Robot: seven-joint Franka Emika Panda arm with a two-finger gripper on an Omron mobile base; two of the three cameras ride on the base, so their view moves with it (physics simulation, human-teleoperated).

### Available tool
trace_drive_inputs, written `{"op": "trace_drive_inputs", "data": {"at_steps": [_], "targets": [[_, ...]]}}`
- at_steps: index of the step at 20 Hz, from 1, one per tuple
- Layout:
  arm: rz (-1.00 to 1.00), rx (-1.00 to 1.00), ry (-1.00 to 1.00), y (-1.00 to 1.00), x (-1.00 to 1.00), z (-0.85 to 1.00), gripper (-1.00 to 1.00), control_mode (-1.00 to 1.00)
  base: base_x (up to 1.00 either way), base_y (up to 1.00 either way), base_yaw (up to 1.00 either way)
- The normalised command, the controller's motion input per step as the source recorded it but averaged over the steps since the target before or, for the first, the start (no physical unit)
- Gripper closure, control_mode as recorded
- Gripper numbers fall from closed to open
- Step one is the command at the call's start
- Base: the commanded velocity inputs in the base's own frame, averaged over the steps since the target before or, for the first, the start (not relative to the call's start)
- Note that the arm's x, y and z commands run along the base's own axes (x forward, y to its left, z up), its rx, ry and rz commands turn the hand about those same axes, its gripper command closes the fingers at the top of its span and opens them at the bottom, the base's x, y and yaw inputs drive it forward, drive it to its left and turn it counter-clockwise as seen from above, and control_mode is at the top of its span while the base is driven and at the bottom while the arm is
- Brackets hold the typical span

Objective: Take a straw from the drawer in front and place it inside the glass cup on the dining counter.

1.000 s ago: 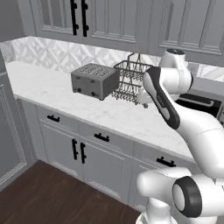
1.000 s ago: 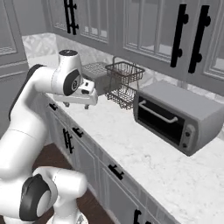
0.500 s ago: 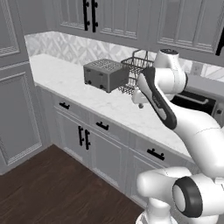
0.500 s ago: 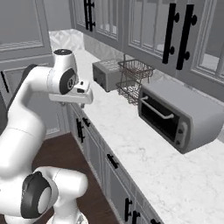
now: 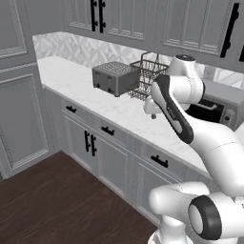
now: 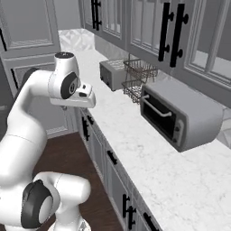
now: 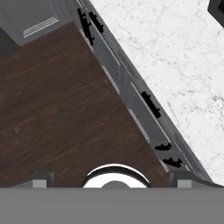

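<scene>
My gripper [image 6: 83,100] hangs above the worktop edge; I cannot tell if its fingers are spread. The drawer [image 7: 146,105] lies below it, long axis along the counter [image 7: 175,65], closed.

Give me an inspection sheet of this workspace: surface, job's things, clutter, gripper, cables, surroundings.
Surface: white marble worktop, bare toward the near end.
Job's things: closed drawer fronts with short black bar handles under the worktop; which one holds the straw cannot be told.
Clutter: toaster, wire rack, toaster oven, all along the back.
Gripper: finger tips at the hand view's bottom edge, over the wood floor; opening cannot be told.
Cables: nothing seen.
Surroundings: grey upper cupboards, patterned backsplash.
</scene>
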Motion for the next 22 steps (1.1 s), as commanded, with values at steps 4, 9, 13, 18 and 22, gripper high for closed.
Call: {"op": "trace_drive_inputs", "data": {"at_steps": [4,9,13,18,22], "targets": [[0.00,0.00,0.00,0.00,0.00,0.00,-1.00,1.00,-0.05,-0.56,0.27],[0.00,0.00,0.00,0.00,0.00,0.00,-1.00,1.00,-0.37,-0.75,0.29],[0.00,0.00,0.00,0.00,0.00,0.00,-1.00,1.00,-0.33,-0.74,0.24],[0.07,0.00,0.00,-0.06,0.00,0.00,-1.00,-1.00,0.00,-0.19,0.07],[0.01,-0.17,-0.05,0.51,0.03,0.00,-1.00,-1.00,0.00,0.00,0.00]]}}
